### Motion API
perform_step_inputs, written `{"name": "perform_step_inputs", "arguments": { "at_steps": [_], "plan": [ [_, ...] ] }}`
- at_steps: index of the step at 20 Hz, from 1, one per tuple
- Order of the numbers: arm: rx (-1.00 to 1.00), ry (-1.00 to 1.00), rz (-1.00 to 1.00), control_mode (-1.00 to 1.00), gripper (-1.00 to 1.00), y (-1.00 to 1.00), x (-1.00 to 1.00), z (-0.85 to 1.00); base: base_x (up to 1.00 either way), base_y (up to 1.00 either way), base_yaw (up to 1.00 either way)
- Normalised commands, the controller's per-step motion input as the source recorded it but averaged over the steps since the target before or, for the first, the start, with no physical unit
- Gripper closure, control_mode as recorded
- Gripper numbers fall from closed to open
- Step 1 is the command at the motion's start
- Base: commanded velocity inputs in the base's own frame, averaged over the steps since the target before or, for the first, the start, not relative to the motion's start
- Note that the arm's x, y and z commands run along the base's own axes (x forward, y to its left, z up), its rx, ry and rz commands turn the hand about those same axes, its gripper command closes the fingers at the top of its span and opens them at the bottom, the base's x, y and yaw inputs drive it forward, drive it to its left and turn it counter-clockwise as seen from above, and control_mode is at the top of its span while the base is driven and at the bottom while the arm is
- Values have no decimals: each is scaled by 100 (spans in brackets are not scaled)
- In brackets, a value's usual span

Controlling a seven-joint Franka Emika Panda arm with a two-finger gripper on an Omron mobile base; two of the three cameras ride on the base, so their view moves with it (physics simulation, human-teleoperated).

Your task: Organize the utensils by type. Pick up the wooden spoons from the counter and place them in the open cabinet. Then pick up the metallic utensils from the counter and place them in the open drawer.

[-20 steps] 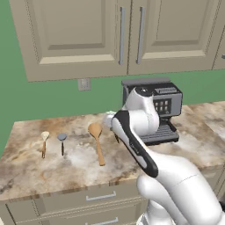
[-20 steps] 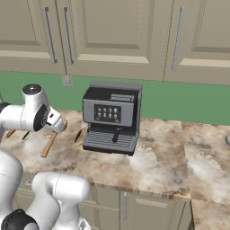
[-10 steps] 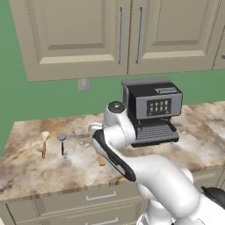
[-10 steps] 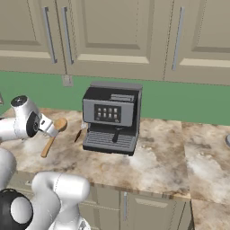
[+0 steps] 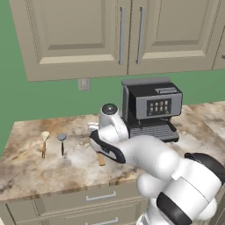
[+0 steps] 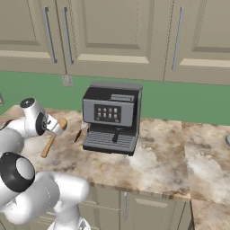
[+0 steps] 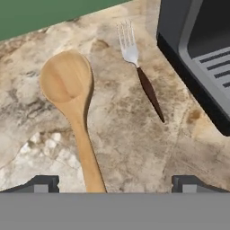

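Nearest the hand camera, the end effector stands fully open and holds nothing; its two fingertips straddle the handle of the large wooden spoon, which lies flat on the marbled bench. Just beside the spoon lies a fork with a silvery head and dark handle, close to the base of the coffee machine. Farther left on the bench, the small wooden spoon and the round-headed metallic utensil lie side by side. Above hang closed cabinets.
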Motion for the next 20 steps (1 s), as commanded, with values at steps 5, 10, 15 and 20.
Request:
{"name": "perform_step_inputs", "arguments": {
  "at_steps": [5,10,15,20],
  "plan": [
    [4,10,0,-100,-100,4,40,-31,0,0,0],
    [1,19,0,-100,-100,7,20,-32,0,0,0],
    [0,20,0,-100,-100,7,9,-22,0,0,0],
    [-1,3,0,-100,-100,20,7,-27,0,0,0]
  ]
}}
